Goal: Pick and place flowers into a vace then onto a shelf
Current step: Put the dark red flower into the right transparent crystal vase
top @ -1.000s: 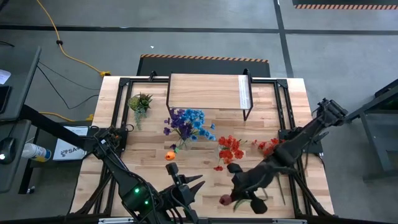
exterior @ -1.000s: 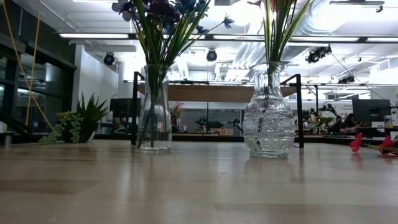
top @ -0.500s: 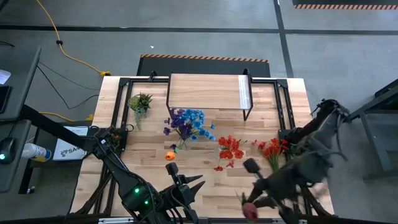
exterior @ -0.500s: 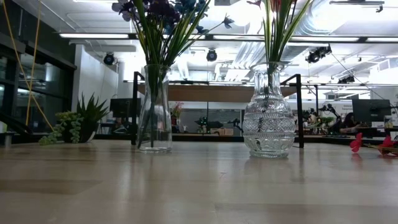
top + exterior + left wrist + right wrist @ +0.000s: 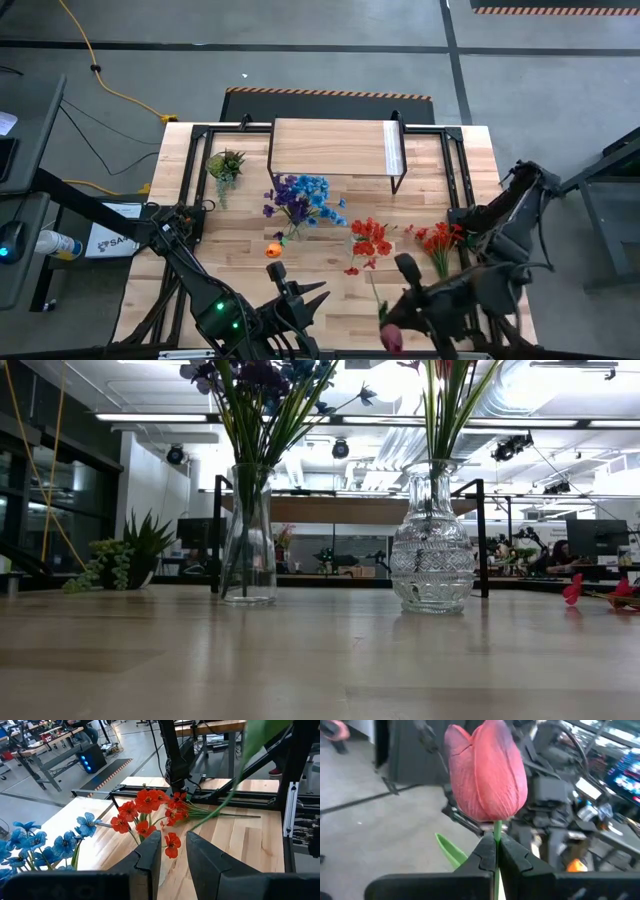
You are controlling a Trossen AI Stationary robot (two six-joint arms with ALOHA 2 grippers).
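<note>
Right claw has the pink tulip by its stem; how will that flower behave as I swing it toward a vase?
The tulip is pinched by the right claw just under the bloom, so the head should stay steady. Its long thin stem trails free and will probably whip or snag. It looks light.
</note>
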